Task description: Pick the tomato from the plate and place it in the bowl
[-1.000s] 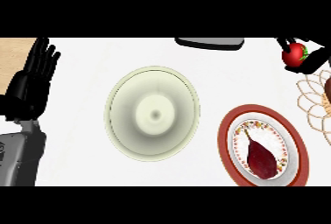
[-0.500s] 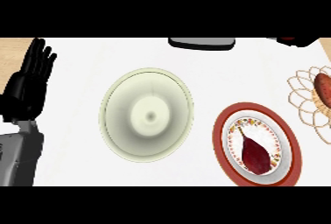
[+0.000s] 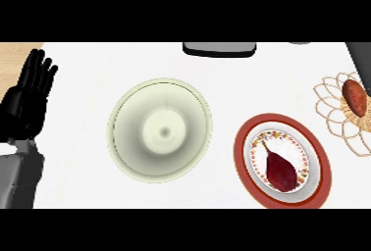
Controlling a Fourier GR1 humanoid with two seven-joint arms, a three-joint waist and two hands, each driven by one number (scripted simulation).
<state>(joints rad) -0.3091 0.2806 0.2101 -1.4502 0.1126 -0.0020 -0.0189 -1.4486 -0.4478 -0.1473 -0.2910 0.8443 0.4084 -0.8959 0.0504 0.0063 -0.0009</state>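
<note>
Your left forearm (image 3: 18, 179) comes in at the lower left corner. Above it, your left hand (image 3: 25, 103) stands upright by the left edge, fingers straight, slightly spread and pointing away from you; it holds nothing and rests well apart from the dishes.

The plate (image 3: 241, 157) sits at the lower right, red-rimmed with a patterned inner band. A dark red, pear-shaped piece (image 3: 281, 169) lies on it. The tomato shows nowhere in this view, so you cannot tell where it is.

The pale green bowl (image 3: 138, 147) stands in the middle, just beside the plate and not touching it. Bare white counter (image 3: 80, 68) lies between your hand and the bowl, and more beyond the bowl.

Further right, a wire mat (image 3: 337, 122) runs off the edge, carrying a brownish-red oval (image 3: 354, 95). A dark shape (image 3: 360, 61) cuts the far right corner; what it is you cannot tell. A grey block (image 3: 220, 48) lies at the far edge, and a strip of wood (image 3: 18, 51) shows at the far left.
</note>
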